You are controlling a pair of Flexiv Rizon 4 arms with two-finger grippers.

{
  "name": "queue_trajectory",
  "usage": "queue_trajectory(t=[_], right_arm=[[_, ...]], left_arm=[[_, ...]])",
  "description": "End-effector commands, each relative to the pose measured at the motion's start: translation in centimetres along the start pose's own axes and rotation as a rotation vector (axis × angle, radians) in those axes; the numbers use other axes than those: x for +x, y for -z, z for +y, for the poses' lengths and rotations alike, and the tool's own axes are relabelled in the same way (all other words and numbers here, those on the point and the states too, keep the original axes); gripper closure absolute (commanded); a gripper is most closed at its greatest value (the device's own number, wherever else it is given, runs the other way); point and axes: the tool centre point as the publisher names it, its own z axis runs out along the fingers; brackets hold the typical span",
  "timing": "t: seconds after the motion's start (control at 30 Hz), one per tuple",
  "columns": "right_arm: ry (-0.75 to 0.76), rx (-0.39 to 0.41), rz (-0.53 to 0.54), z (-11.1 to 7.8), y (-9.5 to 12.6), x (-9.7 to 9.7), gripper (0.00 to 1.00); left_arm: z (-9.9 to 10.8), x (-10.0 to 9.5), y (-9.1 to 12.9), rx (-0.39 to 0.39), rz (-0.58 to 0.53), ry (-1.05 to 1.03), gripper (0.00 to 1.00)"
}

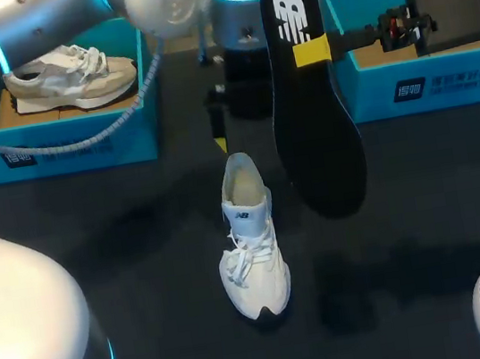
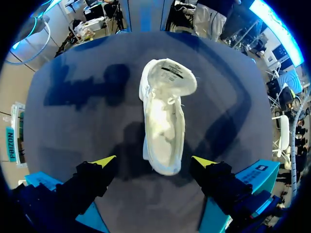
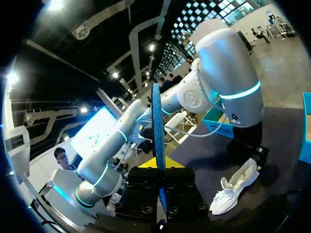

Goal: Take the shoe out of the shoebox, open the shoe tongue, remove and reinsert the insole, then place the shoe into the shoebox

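Shoe (image 2: 165, 121): white, laced, dark-soled toe, upright on table (image 1: 425, 206), directly beneath left gripper (image 2: 153, 160), whose fingers stand wide apart. Insole (image 1: 314, 132): black, white logo, pinched edgewise between right gripper (image 3: 158, 165) fingers

White shoe (image 1: 251, 241): soft cloth, woven laces, on my matt dark table (image 1: 425, 206). Insole (image 1: 310, 106): matt black. Left box (image 1: 82, 147): smooth blue cardboard. My left arm (image 1: 27, 26): glossy silver shell.
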Motion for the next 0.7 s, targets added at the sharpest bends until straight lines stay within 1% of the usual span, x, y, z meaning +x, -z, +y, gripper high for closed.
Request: queue_trajectory(t=[0.03,0.13,0.7], right_arm=[[0.0,0.001,0.001,0.1,-0.3,-0.1,1.0],[0.0,0.001,0.001,0.1,-0.3,-0.1,1.0],[0.0,0.001,0.001,0.1,-0.3,-0.1,1.0]], left_arm=[[0.0,2.1,2.7,-0.034,-0.107,0.003,0.0],[0.5,2.8,4.2,-0.057,-0.108,0.016,0.0],[0.5,2.8,4.2,-0.057,-0.108,0.016,0.0]])
